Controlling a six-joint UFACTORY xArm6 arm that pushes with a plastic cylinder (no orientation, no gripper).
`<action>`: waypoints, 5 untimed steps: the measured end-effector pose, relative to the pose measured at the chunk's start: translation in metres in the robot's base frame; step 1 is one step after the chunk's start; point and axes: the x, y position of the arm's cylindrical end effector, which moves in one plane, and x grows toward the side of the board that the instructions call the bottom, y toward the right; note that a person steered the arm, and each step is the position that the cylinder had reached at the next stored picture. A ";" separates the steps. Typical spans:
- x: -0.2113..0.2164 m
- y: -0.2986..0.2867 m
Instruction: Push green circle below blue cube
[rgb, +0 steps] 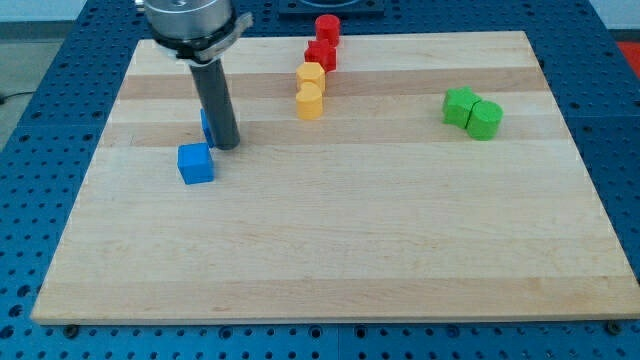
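The green circle (485, 119) sits at the view's right, touching a green star-shaped block (459, 106) on its left. The blue cube (196, 163) lies at the view's left. My tip (227, 146) stands just above and to the right of the blue cube, far to the left of the green circle. A second blue block (206, 125) peeks out from behind the rod, mostly hidden.
Two yellow blocks (310, 75) (310, 101) stand stacked in a column near the top middle, with two red blocks (327, 28) (320, 54) just above them. The wooden board (350, 250) ends at a blue perforated table on all sides.
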 end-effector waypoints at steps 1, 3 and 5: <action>0.000 0.008; 0.015 0.185; 0.077 0.348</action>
